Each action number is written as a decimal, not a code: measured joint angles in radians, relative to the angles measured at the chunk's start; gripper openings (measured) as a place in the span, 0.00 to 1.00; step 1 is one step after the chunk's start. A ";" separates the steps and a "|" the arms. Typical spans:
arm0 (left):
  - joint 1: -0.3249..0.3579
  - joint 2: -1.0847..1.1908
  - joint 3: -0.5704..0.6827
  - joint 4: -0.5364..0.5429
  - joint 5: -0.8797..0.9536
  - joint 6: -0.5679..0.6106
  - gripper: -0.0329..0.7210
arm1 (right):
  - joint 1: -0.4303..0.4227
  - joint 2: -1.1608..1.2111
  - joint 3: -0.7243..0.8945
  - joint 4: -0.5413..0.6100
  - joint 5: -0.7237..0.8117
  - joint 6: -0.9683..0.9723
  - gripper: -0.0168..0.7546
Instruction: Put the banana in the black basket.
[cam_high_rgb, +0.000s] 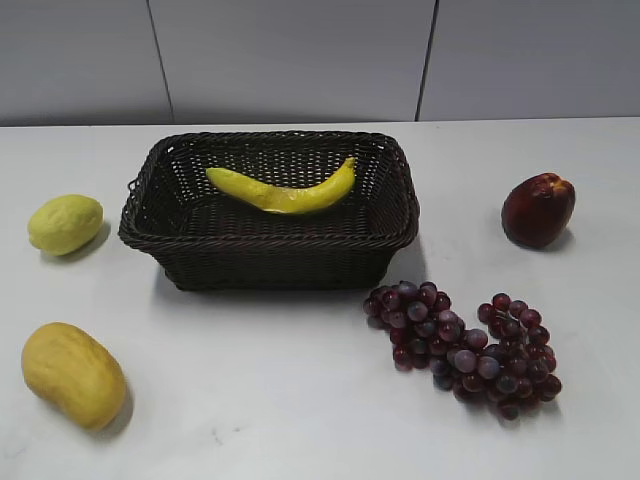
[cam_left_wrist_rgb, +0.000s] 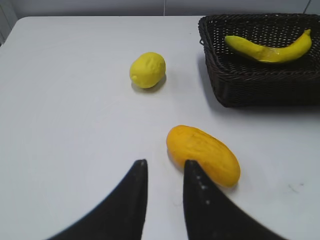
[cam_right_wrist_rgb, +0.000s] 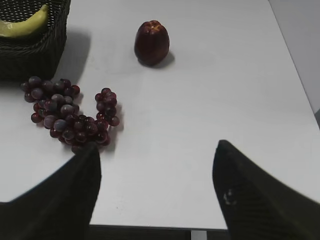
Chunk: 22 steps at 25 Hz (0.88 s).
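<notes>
The banana (cam_high_rgb: 285, 190) lies inside the black basket (cam_high_rgb: 270, 255) at the back middle of the table; it also shows in the left wrist view (cam_left_wrist_rgb: 270, 49) and partly in the right wrist view (cam_right_wrist_rgb: 22, 25). The basket shows in the left wrist view (cam_left_wrist_rgb: 260, 90) and the right wrist view (cam_right_wrist_rgb: 35, 55). My left gripper (cam_left_wrist_rgb: 165, 162) is open and empty, high over the table beside the mango. My right gripper (cam_right_wrist_rgb: 157, 147) is wide open and empty near the table's front edge. Neither gripper shows in the exterior view.
A yellow-orange mango (cam_high_rgb: 73, 375) lies front left and a lemon (cam_high_rgb: 65, 223) left of the basket. A dark grape bunch (cam_high_rgb: 465, 345) lies front right and a red apple (cam_high_rgb: 538, 209) at the right. The table's front edge (cam_right_wrist_rgb: 150, 227) is just below my right gripper.
</notes>
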 joint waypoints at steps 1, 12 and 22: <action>0.000 0.000 0.000 0.000 0.000 0.000 0.36 | 0.000 -0.001 0.009 -0.001 0.000 0.000 0.75; 0.000 0.000 0.000 0.000 0.000 0.000 0.36 | -0.008 -0.074 0.136 -0.021 -0.057 -0.008 0.75; 0.000 0.000 0.000 0.000 0.000 0.000 0.36 | -0.023 -0.079 0.149 -0.020 -0.091 -0.009 0.74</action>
